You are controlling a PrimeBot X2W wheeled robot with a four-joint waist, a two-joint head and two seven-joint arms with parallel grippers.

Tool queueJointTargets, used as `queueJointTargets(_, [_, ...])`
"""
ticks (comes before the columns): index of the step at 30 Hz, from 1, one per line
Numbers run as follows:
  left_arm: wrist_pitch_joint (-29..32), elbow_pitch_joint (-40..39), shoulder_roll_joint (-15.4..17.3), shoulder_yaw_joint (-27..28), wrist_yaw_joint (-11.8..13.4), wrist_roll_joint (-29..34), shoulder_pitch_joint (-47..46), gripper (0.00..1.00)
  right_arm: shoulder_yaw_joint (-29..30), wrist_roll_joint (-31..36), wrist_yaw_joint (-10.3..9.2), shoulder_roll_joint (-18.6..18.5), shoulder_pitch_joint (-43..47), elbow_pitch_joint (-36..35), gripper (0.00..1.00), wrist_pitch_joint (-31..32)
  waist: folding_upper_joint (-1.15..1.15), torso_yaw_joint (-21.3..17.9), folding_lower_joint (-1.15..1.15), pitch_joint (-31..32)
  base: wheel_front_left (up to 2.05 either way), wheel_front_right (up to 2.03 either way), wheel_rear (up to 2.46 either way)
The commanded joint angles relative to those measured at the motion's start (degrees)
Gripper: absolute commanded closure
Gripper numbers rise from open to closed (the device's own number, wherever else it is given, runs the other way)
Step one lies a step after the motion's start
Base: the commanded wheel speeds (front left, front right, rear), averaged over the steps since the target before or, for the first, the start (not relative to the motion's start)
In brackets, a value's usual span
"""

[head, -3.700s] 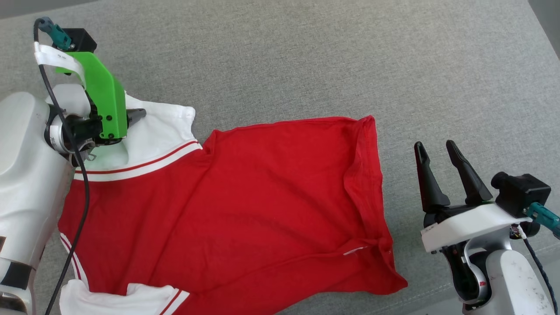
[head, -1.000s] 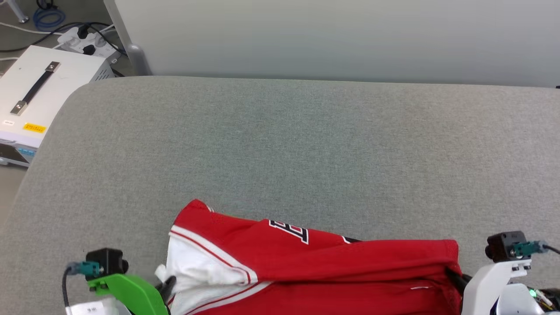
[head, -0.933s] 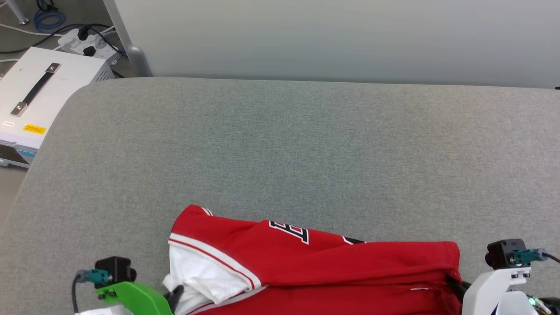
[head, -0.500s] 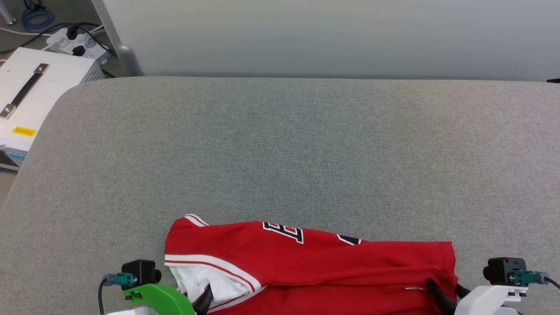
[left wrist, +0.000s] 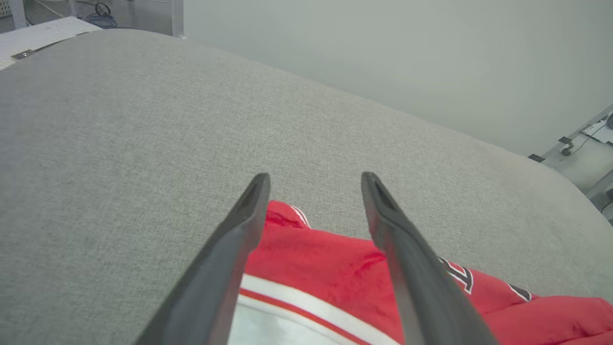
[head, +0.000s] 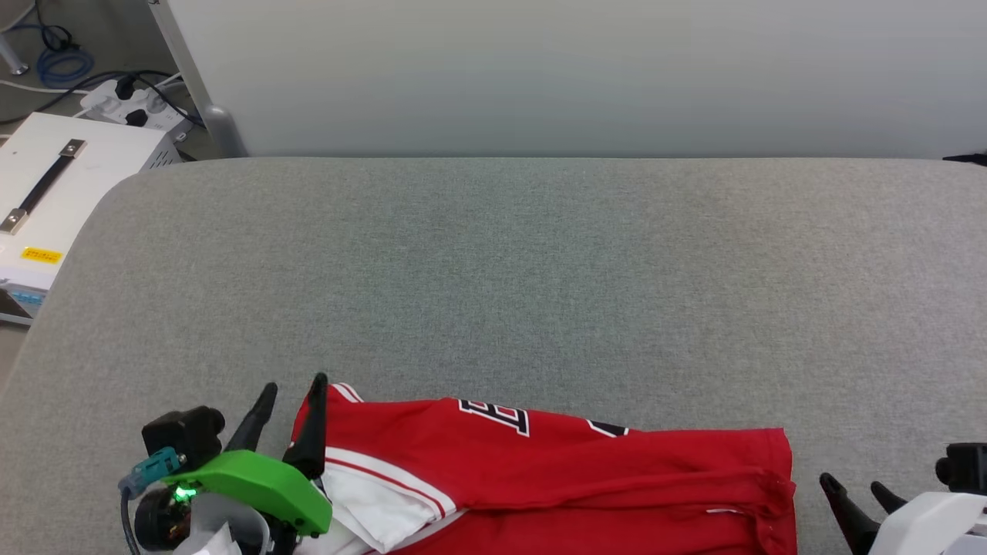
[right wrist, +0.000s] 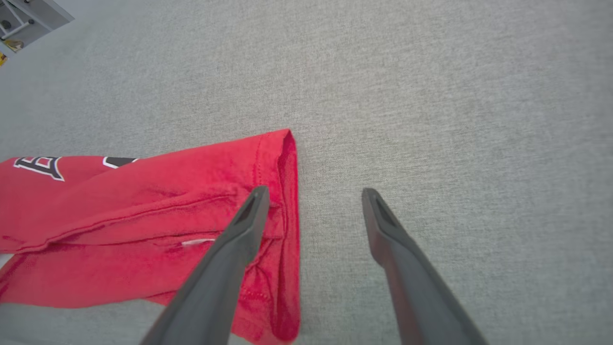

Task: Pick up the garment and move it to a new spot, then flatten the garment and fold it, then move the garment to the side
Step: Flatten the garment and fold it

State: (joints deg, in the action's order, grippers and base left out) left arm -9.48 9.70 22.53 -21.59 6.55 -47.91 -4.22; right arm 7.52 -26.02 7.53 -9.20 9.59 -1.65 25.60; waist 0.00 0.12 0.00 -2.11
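Both grippers have let go. The left gripper [head: 294, 383] at lower left and the right gripper [head: 851, 483] at lower right now stand spread, grasping nothing. The shirt [head: 578, 470] lies doubled over at bottom centre of the cushion [head: 493, 270] (so a fold looks laid; moving it aside likely remains). The frame cuts off its near part, the fold hides most of the lettering, and the left gripper's green mount [head: 254, 486] covers part of the sleeve.
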Motion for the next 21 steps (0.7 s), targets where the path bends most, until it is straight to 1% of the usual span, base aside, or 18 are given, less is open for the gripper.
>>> queueJointTargets(1, [-1.92,-0.72,0.59,0.24,0.66,2.18,-1.37,0.00,0.95,0.26,-0.04,-0.54,0.98,-0.64,0.00,1.83,0.00,0.06,0.00,0.04,0.00,0.00,0.00])
queueJointTargets(3, [-3.86,-1.78,0.27,0.79,0.94,4.13,-1.62,0.00,2.03,0.58,-0.04,-0.93,1.27,-1.43,0.00,4.68,0.00,0.19,0.00,0.03,0.00,0.00,0.00])
queueJointTargets(6, [-5.13,-3.64,-0.01,1.33,1.86,8.40,-1.50,0.00,2.65,1.00,-0.04,-1.26,1.49,-2.41,0.00,8.09,0.00,0.62,0.00,-0.20,0.00,0.00,0.00])
queueJointTargets(9, [-5.42,-5.77,-1.01,1.92,2.72,11.37,-0.69,0.00,2.01,0.85,-0.04,-1.37,1.33,-2.80,0.00,9.91,0.00,1.28,0.00,-0.72,0.00,0.00,0.00])
queueJointTargets(16, [-5.50,-10.33,-2.57,2.56,3.09,15.67,0.60,0.00,-0.91,-1.87,-0.04,-0.68,-1.03,0.03,0.00,10.89,0.00,3.76,0.00,-3.39,0.00,0.00,0.00])
queueJointTargets(21, [-5.51,-11.58,-3.60,2.46,2.89,17.13,0.52,0.00,-3.23,-3.34,-0.04,-0.64,-2.23,2.79,0.00,10.61,0.00,5.04,0.00,-5.05,0.00,0.00,0.00])
